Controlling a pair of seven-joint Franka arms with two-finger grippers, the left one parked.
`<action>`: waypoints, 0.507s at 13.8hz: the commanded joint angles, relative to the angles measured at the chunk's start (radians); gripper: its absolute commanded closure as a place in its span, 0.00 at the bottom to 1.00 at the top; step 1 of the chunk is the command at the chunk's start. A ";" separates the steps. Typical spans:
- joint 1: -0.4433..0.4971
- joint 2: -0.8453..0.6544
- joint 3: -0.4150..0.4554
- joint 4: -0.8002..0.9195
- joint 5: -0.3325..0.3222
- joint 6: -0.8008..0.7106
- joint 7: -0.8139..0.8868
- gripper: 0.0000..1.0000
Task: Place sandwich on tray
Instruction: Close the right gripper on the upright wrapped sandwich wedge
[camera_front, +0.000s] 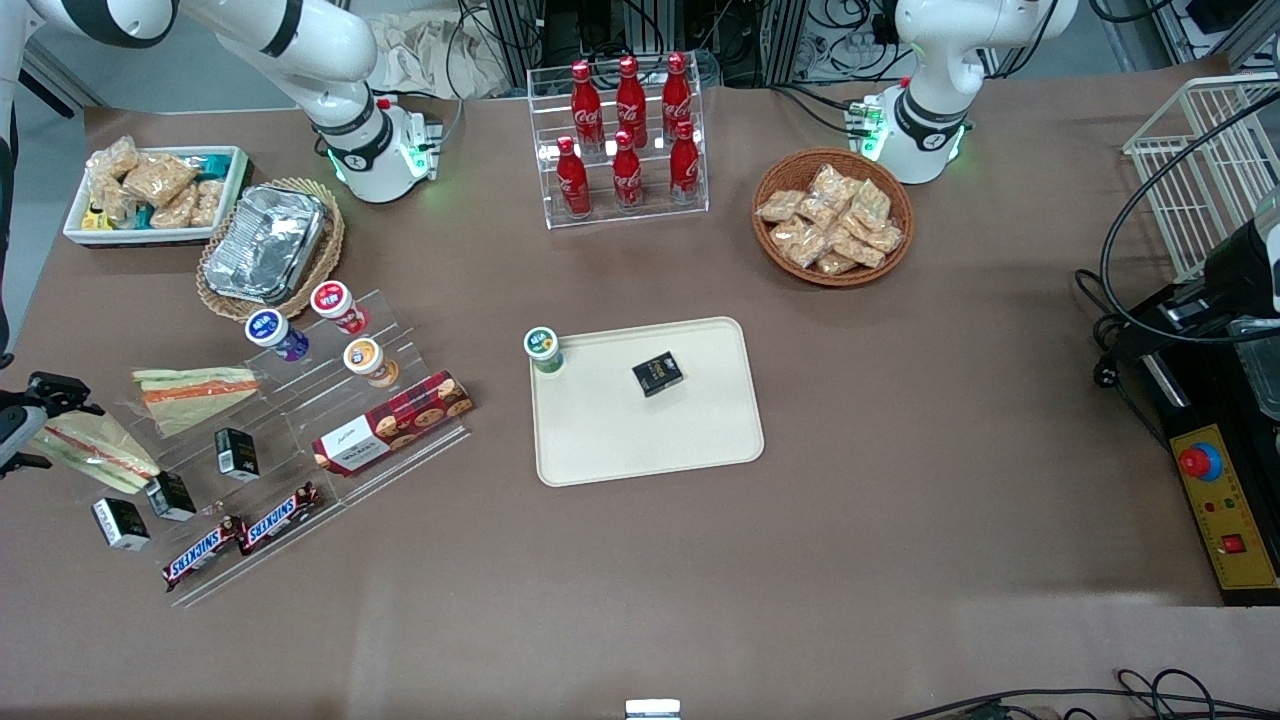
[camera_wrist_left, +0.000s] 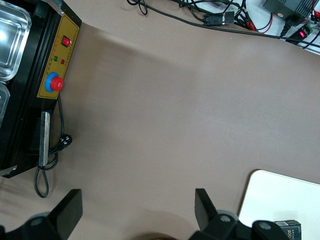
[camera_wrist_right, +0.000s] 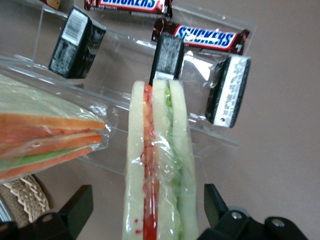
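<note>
I see the gripper (camera_wrist_right: 145, 212) wide open, fingers either side of the sandwich (camera_wrist_right: 160, 170) but not touching, nothing held. Sandwich sits on the clear rack (camera_front: 300, 470) at my working arm's end, well apart from the tray (camera_front: 650, 440).

Cream-white sandwich (camera_wrist_right: 159, 165) striped red and green, beige tray (camera_front: 650, 420), black gripper (camera_wrist_right: 150, 220), brown table (camera_front: 900, 450).

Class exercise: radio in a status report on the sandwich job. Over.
Right gripper open, straddling the clear-wrapped long wedge sandwich on the clear acrylic display steps. Cream-beige rectangular tray holds a green-lidded cup and small black box; room left.
</note>
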 joint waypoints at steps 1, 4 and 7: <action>-0.021 0.030 0.004 0.003 0.013 -0.001 -0.017 0.01; -0.023 0.044 0.006 0.003 0.014 0.003 -0.019 0.08; -0.023 0.047 0.006 0.003 0.014 0.006 -0.019 0.62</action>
